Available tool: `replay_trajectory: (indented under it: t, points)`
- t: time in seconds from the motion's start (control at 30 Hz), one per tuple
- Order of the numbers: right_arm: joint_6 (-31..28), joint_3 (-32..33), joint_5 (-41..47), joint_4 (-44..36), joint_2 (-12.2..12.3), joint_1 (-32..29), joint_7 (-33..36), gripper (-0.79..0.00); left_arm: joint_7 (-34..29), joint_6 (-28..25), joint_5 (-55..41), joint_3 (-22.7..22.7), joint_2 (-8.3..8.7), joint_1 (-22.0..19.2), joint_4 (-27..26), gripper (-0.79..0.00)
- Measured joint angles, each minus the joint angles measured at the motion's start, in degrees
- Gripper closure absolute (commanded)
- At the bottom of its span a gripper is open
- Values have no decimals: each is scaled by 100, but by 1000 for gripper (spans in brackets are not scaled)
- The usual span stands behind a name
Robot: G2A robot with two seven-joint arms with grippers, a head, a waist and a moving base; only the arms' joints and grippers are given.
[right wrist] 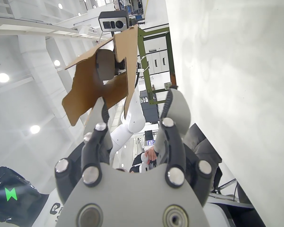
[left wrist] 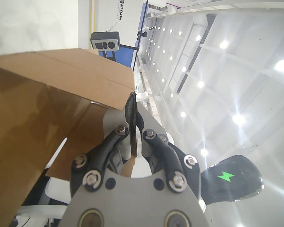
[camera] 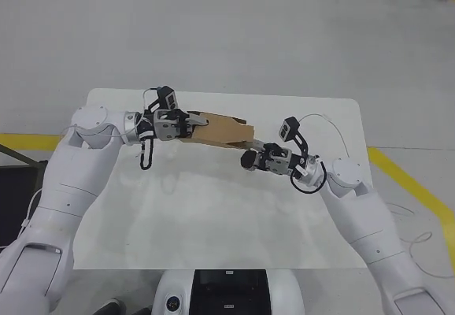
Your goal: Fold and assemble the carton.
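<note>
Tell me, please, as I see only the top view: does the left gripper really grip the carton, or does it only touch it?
Observer: It grips. In the left wrist view the left gripper is shut on a thin edge of the carton, with the cardboard pinched between its fingers.
Operator: Is the right gripper closed too?
Observer: No. The right wrist view shows the right gripper open, with nothing between its fingers.
Operator: Is it near any flap?
Observer: Yes. A loose flap is right beside one finger. I cannot tell whether they touch. The other finger is clear.
</note>
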Motion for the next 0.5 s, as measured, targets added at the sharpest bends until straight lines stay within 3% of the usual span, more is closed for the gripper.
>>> replay_trajectory:
  t: [0.5]
  points:
    - [-714, 651, 359, -647, 103, -374, -167, -757, 189, -45, 172, -4, 20, 187, -237, 0]
